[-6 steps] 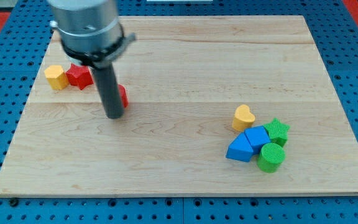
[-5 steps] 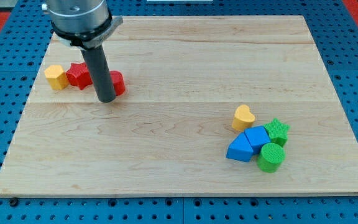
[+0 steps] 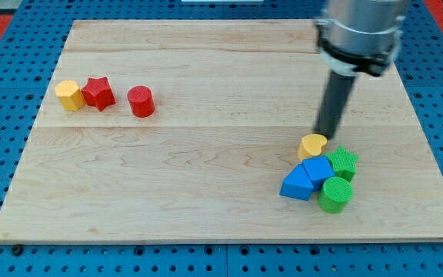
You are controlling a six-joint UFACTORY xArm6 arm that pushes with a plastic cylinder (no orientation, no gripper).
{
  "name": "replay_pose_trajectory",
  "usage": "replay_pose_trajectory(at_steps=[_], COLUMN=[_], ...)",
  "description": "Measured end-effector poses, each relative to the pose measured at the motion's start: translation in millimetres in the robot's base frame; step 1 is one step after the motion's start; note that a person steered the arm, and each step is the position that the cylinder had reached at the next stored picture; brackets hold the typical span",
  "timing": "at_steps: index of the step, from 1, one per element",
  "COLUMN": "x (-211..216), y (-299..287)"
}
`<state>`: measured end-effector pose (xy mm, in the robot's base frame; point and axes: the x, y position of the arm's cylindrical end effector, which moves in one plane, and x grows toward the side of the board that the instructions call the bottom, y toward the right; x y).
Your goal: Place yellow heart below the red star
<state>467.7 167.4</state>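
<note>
Hand status: none is fitted, so no open or closed state applies; the arm ends in a dark rod, and my tip (image 3: 328, 135) stands at the upper edge of the yellow heart (image 3: 312, 145), on the view's right half of the table (image 3: 221, 200). Contact between tip and heart appears likely, though the angle does not settle whether they touch or sit just apart.

Yellow heart: lies at the top of a tight cluster. Directly below it sits a blue cube (image 3: 318, 169), touching or nearly so. A blue wedge-shaped block (image 3: 296, 185) adjoins the cube on the view's left. A green star (image 3: 344, 161) sits to the right of the heart and cube, and a green cylinder (image 3: 334, 194) sits below the star, against the cube.

Red star (image 3: 98, 92): located well apart, near the table's upper left. A yellow block (image 3: 69, 95), rounded with flat facets, touches its left side. A red cylinder (image 3: 140, 101) stands near the star on its right, with a clear gap between them.

Table area below the red star holds no block.
</note>
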Motion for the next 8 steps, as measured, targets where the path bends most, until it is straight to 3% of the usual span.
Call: replay_pose_trajectory(at_steps=[1, 2, 3, 4, 5, 6, 8], x=[21, 11, -33, -17, -13, -4, 12], y=[13, -36, -149, -134, -69, -45, -182])
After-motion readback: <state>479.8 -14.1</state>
